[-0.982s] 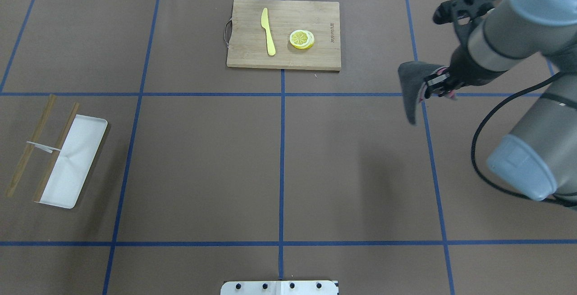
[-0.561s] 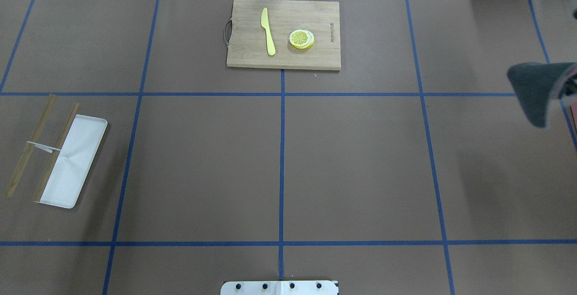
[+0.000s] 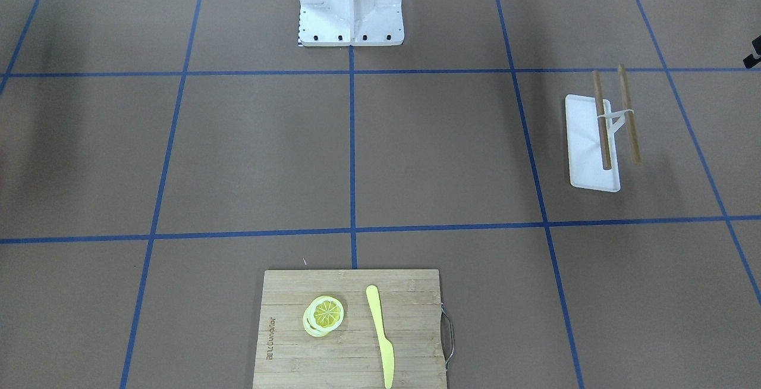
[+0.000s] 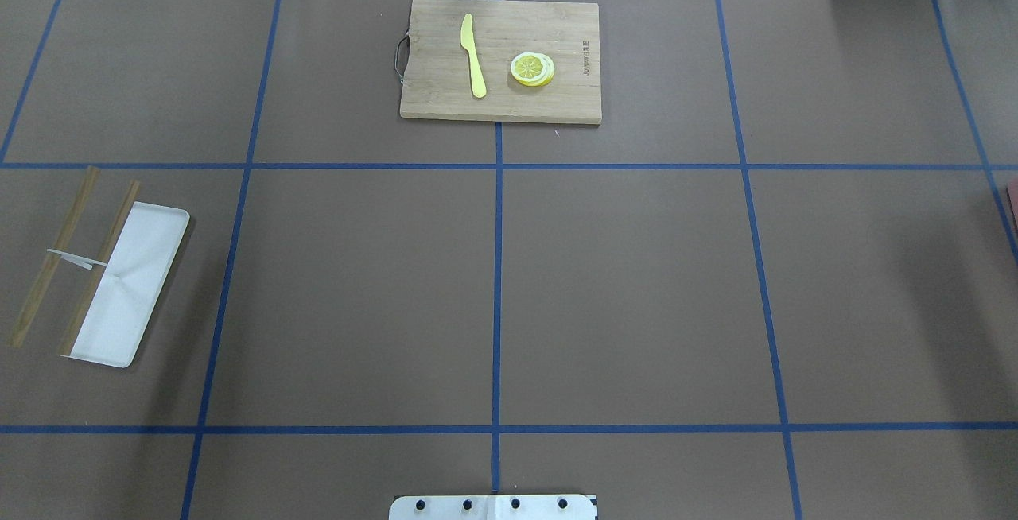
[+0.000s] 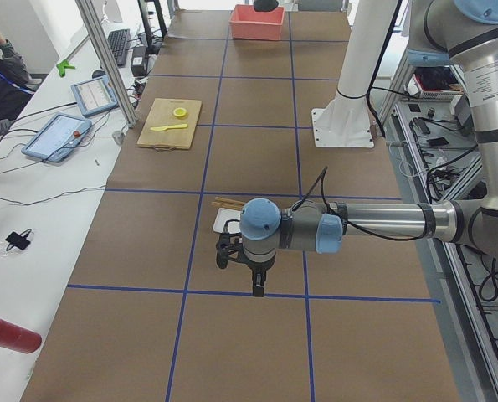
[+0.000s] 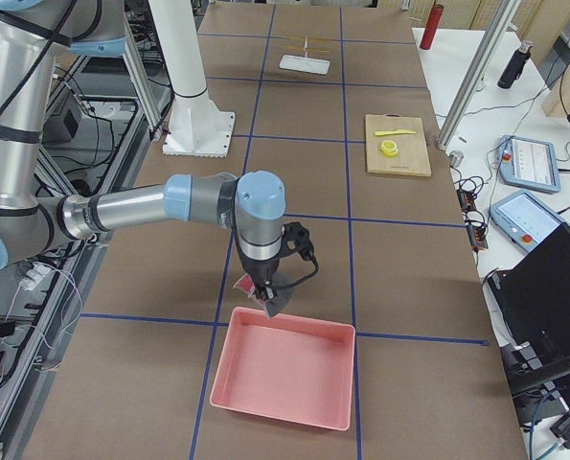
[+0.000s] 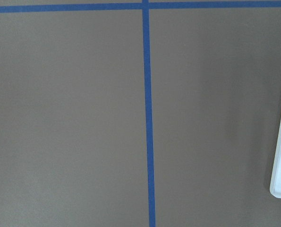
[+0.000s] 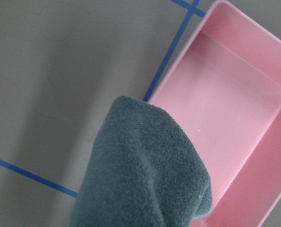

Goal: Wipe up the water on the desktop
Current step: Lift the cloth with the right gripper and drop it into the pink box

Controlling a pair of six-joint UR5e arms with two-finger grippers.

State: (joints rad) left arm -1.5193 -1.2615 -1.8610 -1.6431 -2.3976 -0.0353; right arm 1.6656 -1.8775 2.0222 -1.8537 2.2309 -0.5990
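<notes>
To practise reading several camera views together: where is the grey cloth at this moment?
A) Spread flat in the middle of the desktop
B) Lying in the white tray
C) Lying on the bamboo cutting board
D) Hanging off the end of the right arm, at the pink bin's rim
D: the grey cloth dangles from the end of the right arm, at the rim of the pink bin, as the right wrist and right side views show.

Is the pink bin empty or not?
Empty: the pink bin shows a bare floor; the grey cloth hangs near its rim.

Opposed steep views, cutting board (image 4: 437, 98) in both; end views lengthwise; wrist cameras close.
</notes>
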